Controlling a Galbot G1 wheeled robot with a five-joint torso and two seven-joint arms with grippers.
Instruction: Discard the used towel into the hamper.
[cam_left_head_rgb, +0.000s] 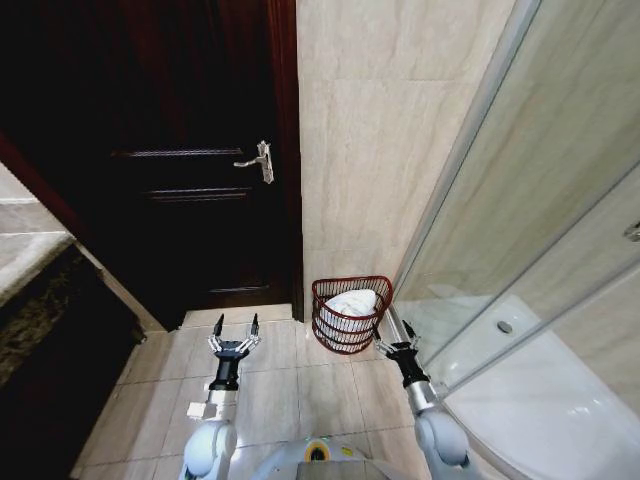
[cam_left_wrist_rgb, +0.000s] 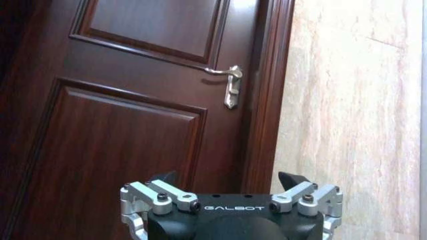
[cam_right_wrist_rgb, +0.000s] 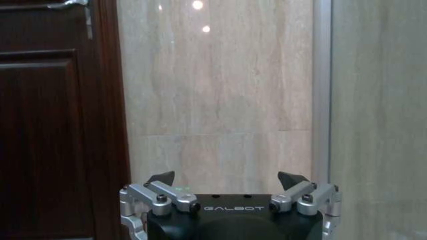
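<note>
The hamper (cam_left_head_rgb: 325, 300), a small reddish-brown wire basket, stands on the floor against the tiled wall, between the door and the shower. A white towel (cam_left_head_rgb: 352, 304) lies bundled inside it. My left gripper (cam_left_head_rgb: 236, 322) is held well above the floor tiles to the hamper's left, open and empty. My right gripper (cam_left_head_rgb: 397, 326) hovers just beside the hamper's right rim, also open with nothing in it. In the left wrist view the left gripper (cam_left_wrist_rgb: 228, 179) faces the door with its fingers spread. In the right wrist view the right gripper (cam_right_wrist_rgb: 227, 179) faces the tiled wall, fingers spread too.
A dark wooden door (cam_left_head_rgb: 190, 150) with a metal handle (cam_left_head_rgb: 262, 160) is shut ahead on the left. A glass shower enclosure (cam_left_head_rgb: 520, 250) with a white tray (cam_left_head_rgb: 540, 400) fills the right. A dark counter (cam_left_head_rgb: 40, 310) juts in at the left.
</note>
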